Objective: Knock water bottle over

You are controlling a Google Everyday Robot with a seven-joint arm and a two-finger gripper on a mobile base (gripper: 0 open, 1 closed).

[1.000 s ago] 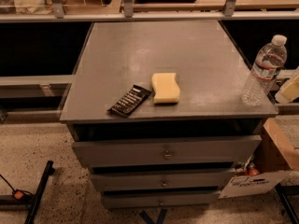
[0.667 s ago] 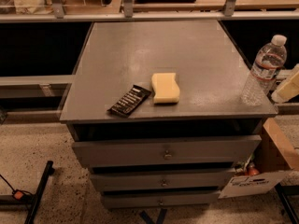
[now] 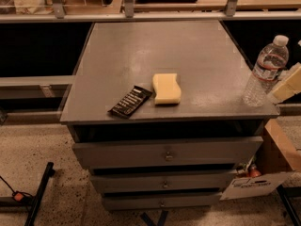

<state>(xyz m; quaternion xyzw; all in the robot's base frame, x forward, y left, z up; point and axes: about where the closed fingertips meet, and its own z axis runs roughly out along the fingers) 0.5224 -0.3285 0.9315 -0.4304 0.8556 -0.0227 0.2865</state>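
The water bottle (image 3: 265,72) is clear ribbed plastic with a white cap and a white-and-red label band. It stands at the right edge of the grey cabinet top (image 3: 164,46), leaning with its cap toward the right. My gripper (image 3: 288,84) is a cream-coloured part coming in from the right edge of the camera view. It sits right beside the bottle's lower right side, touching or nearly touching it. Most of the gripper is cut off by the frame edge.
A yellow sponge (image 3: 166,88) and a black packet (image 3: 130,101) lie near the front middle of the top. Drawers (image 3: 165,154) are below. A cardboard box (image 3: 277,149) sits on the floor at the right. A shelf rail (image 3: 141,16) runs behind.
The gripper has crept slightly in toward the bottle's right side. The bottle, sponge and packet have not moved.
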